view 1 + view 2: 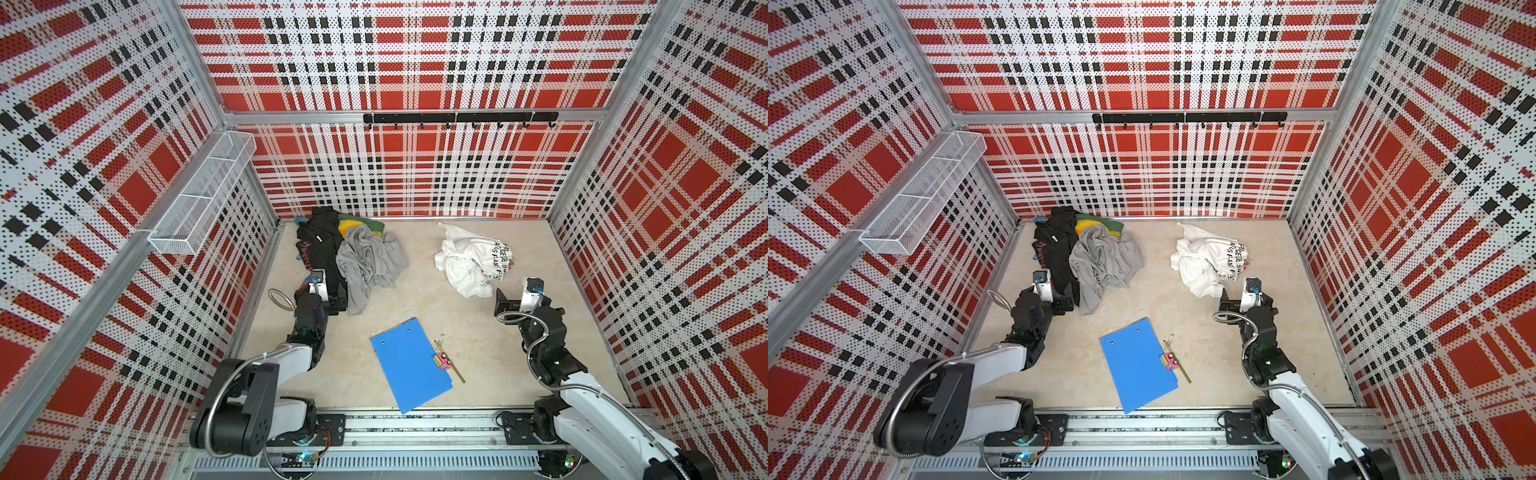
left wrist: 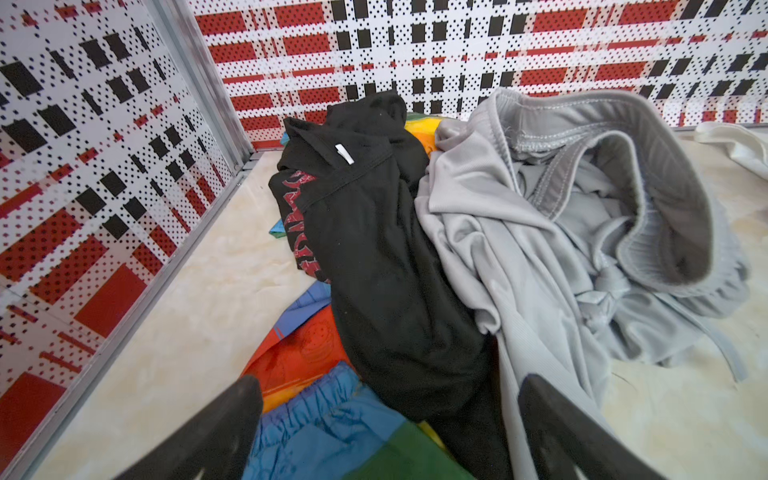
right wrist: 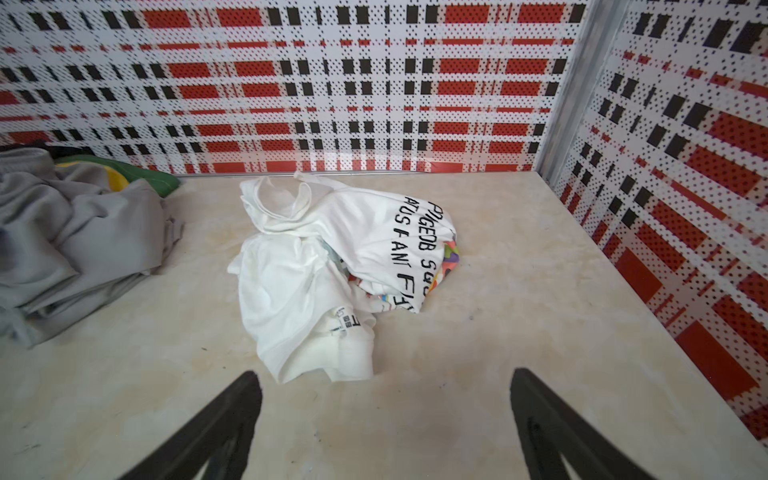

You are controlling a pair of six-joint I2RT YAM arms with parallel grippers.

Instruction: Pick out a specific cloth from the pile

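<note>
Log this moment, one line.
white T-shirt: lying apart from pile | left gripper: open, at pile edge | right gripper: open, empty, facing white T-shirt

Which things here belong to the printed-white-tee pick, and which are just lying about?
Job:
pile of grey, black and coloured garments
white T-shirt with black lettering, lying apart from it

Lying about:
blue clipboard
small pink object at its edge
wire basket on the wall
hook rail

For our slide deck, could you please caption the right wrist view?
Open right gripper faces the crumpled white T-shirt, which lies on the table apart from the grey garment.
</note>
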